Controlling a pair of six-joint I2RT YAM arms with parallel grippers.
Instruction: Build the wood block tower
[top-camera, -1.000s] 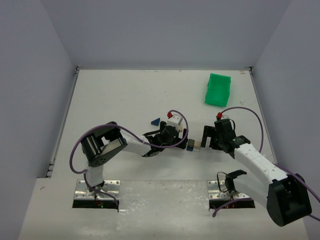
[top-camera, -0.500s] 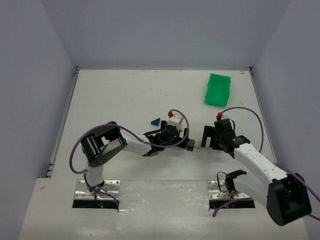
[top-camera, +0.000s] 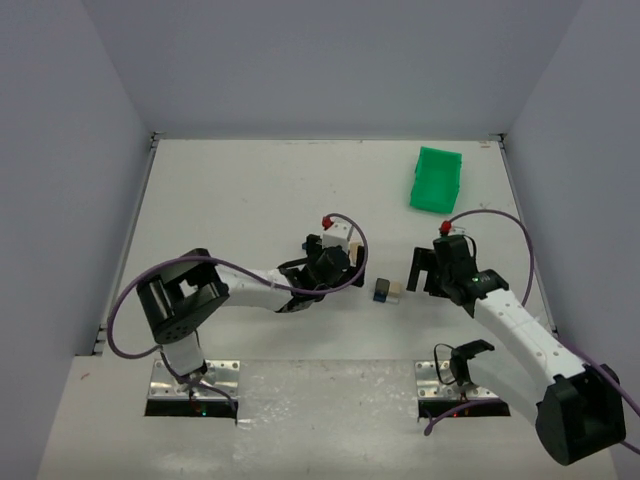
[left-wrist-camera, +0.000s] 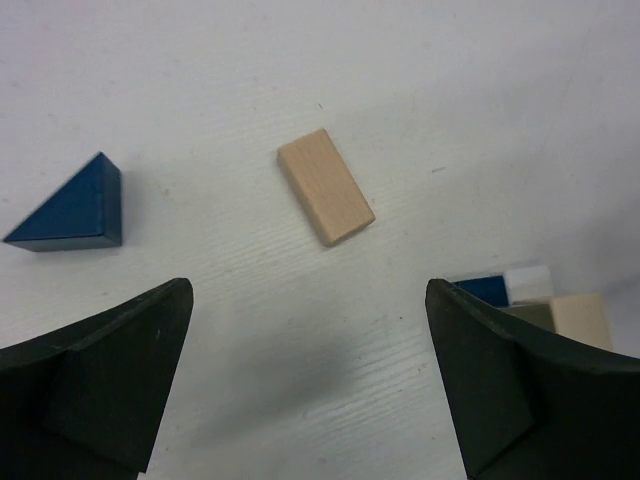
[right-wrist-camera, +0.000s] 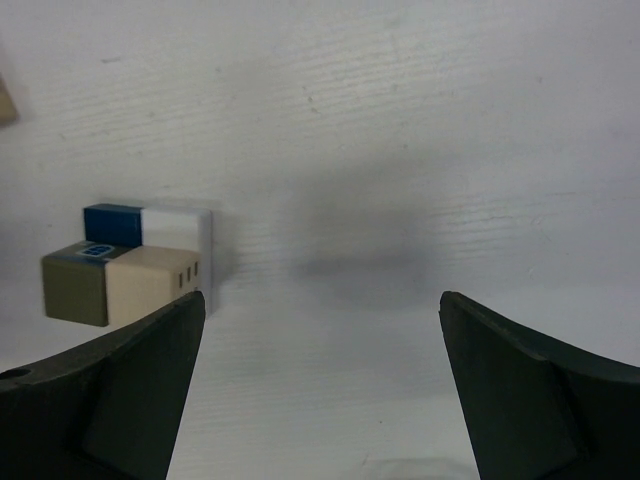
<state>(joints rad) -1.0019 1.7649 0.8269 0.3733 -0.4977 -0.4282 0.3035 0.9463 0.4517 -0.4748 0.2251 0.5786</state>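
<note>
The wood block tower (top-camera: 386, 291) is a small low stack of dark blue, white and tan blocks at mid-table, with no wedge on it. It also shows in the right wrist view (right-wrist-camera: 130, 265) and at the right edge of the left wrist view (left-wrist-camera: 525, 295). The blue wedge (left-wrist-camera: 75, 210) and a loose tan block (left-wrist-camera: 325, 198) lie flat on the table beyond my left gripper (left-wrist-camera: 308, 300), which is open and empty. In the top view the left gripper (top-camera: 345, 272) is left of the stack and the wedge is hidden. My right gripper (top-camera: 418, 272) is open and empty just right of the stack (right-wrist-camera: 320, 330).
A green plastic bin (top-camera: 436, 179) stands at the back right. Grey walls close off the table on the left, back and right. The arm bases and metal plates (top-camera: 195, 378) are at the near edge.
My left gripper has risen a little and shifted slightly left, away from the stack, and its arm has swung left. The right gripper has barely moved. The stack stays put.
</note>
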